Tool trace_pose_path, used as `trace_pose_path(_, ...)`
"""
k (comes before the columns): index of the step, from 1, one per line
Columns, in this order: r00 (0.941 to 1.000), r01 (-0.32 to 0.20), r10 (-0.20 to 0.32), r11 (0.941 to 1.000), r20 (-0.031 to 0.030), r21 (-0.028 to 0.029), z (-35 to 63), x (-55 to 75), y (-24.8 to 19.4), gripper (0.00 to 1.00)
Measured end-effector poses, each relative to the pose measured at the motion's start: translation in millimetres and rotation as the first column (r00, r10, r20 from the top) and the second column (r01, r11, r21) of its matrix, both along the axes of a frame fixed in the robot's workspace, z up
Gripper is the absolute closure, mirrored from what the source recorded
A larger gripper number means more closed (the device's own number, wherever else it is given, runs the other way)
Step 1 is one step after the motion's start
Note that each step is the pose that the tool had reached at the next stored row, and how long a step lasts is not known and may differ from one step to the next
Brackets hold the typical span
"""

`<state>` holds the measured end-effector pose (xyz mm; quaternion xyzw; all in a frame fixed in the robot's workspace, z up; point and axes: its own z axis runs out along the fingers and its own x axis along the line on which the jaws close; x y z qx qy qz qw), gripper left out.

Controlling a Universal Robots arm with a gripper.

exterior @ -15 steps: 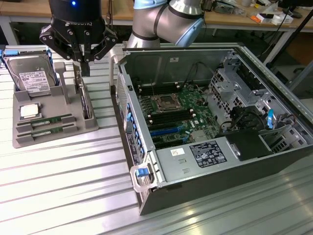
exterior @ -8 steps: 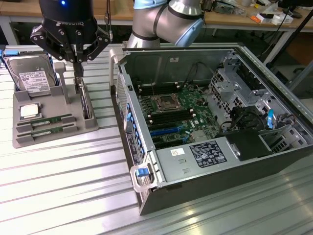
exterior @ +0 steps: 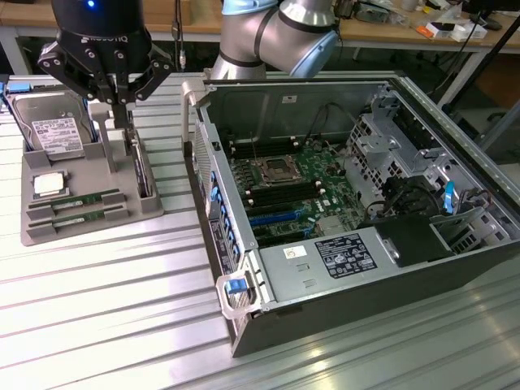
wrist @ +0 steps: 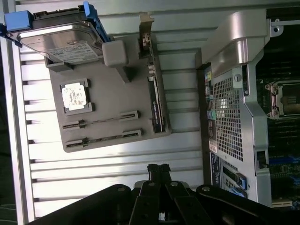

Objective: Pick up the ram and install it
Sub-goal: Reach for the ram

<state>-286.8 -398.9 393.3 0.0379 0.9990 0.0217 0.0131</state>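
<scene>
Two ram sticks [exterior: 79, 201] [exterior: 79, 216] stand on edge in the slots of a grey holder tray [exterior: 154, 207] at the exterior view's left. In the wrist view the same sticks [wrist: 101, 121] [wrist: 104, 138] show as thin dark lines in the tray [wrist: 112, 98]. My gripper [exterior: 119, 114] hangs above the tray's far part, well apart from the sticks. Its fingers are shut with nothing between them, and the tips [wrist: 158, 169] are pressed together. The open computer case [exterior: 390, 268] lies to the exterior view's right, with the motherboard's memory slots [exterior: 280, 195] exposed.
On the tray also sit a silver hard drive [exterior: 54, 130], a square processor chip [exterior: 49, 184] and a card standing on edge [exterior: 143, 175]. The case's raised side wall [exterior: 213, 203] faces the tray. Ribbed metal table [exterior: 106, 309] surrounds both.
</scene>
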Motion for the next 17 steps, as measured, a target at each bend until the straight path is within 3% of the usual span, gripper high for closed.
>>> trace_pose_path(12,1.0,0.0,0.0,1.0,0.0,0.0,0.0,-15.4,0.0,0.9)
trace_pose_path(17,1.0,0.0,0.0,1.0,0.0,0.0,0.0,-28.4,0.0,0.9)
